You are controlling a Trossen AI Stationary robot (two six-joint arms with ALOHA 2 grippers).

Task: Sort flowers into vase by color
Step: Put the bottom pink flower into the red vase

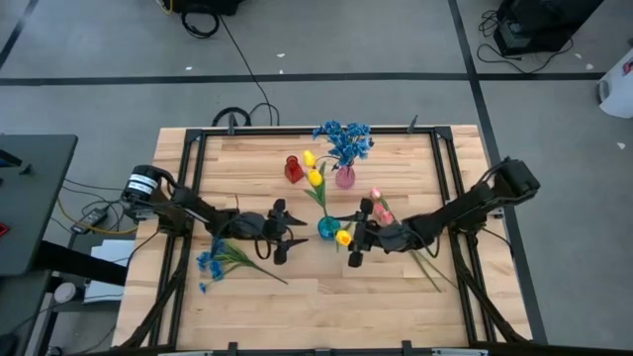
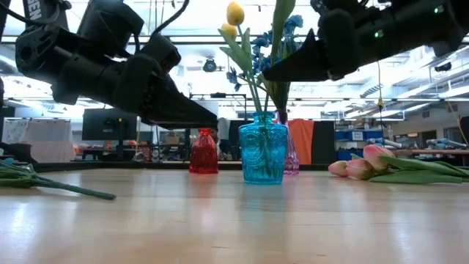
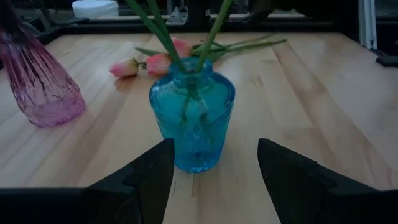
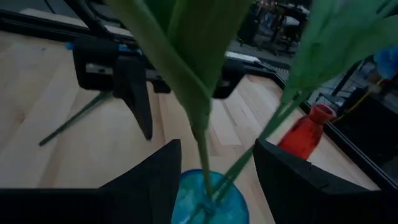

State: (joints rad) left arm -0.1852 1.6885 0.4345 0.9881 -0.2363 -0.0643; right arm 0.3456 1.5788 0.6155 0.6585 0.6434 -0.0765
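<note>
A blue glass vase stands mid-table with yellow tulips in it; their green stems rise out of its mouth. Another yellow bud leans over beside my right gripper. That gripper is open above the vase, with the stems standing in the gap between its fingers. My left gripper is open and level, facing the vase from the table's left; its fingers stand short of the glass. A blue sprig and pink tulips lie flat on the table.
A pink vase holding blue sprigs and a red vase stand toward the far edge, behind the blue vase. The pink tulips' stems run under the right arm. Bare wood lies along the near edge.
</note>
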